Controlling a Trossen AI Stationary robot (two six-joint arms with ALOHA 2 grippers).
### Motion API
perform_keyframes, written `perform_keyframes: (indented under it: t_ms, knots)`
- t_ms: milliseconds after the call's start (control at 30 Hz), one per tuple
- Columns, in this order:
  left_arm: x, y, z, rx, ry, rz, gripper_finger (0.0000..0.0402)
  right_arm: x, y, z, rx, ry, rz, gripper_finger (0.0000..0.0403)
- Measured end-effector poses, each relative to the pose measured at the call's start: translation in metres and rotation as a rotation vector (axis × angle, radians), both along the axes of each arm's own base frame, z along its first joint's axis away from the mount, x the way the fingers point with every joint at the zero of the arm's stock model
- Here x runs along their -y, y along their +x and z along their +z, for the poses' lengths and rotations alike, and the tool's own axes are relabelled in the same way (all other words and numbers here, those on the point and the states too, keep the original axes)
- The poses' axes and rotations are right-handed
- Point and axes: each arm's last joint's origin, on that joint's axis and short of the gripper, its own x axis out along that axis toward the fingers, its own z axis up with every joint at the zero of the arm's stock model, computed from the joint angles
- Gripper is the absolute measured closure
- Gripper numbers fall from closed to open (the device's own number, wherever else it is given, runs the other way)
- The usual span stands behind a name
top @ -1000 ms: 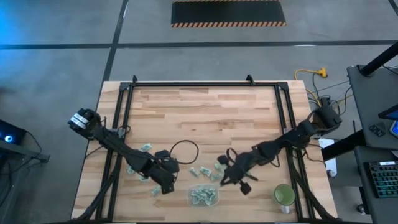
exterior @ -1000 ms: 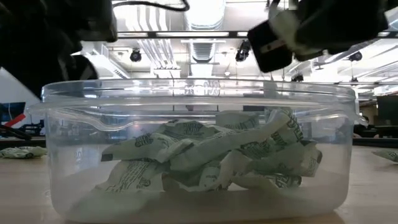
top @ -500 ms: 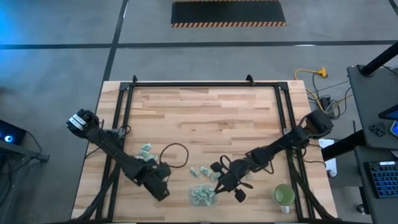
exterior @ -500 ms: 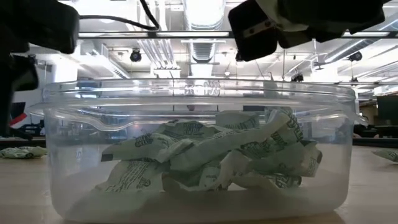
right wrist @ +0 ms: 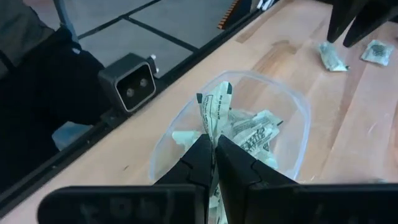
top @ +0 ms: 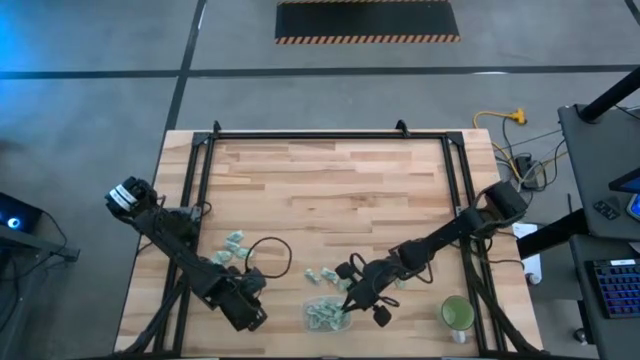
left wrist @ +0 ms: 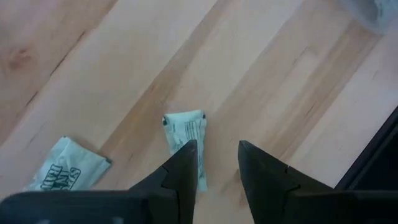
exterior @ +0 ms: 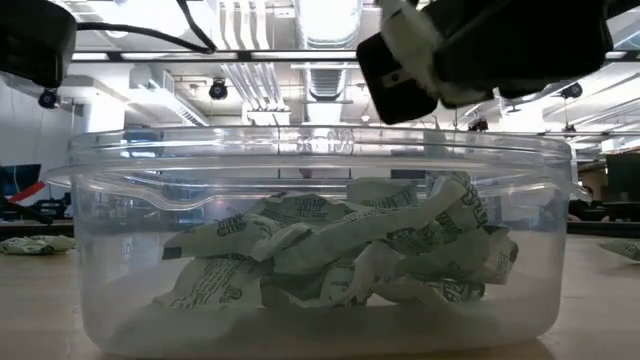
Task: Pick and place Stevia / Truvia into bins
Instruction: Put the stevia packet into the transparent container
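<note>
Holding one sachet pinched upright between the fingers of my right end effector, I have it poised directly above the clear plastic tub, which sits at the near edge of the worktop, about midway along it. The tub already has a crumpled heap of green-and-white sachets lying in it, well below its rim. In the overhead picture my right end effector sits at the tub's right rim, with that arm stretching away to the right and far side.

My left end effector is low over the near left part of the worktop, left of the tub. Its fingers are a narrow gap apart, with nothing between them that I can see. A single sachet lies flat on the wood just beyond and partly under one fingertip; whether the finger touches it I cannot tell. Another sachet lies close by, further to one side.

More loose sachets are scattered on the wood just beyond the tub, and a few others lie further left. A green cup stands near the right corner, well apart from the tub.
</note>
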Motion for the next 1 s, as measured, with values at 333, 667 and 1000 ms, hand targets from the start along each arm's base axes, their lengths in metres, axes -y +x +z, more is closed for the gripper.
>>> perform_keyframes:
  t_ms: [333,667,1000]
  knots:
    - [0.001,-0.004,-0.003,-0.003,0.01,-0.012,0.0323,-0.002,0.01,-0.001,-0.036,-0.035,0.003,0.031]
    - [0.006,-0.008,-0.008,-0.01,0.018,-0.008,0.0323,0.005,0.014,0.001,-0.056,-0.048,-0.018,0.0227]
    - [0.015,-0.002,-0.032,-0.063,0.023,-0.061,0.0323,0.009,0.011,-0.002,-0.107,-0.091,-0.01,0.022]
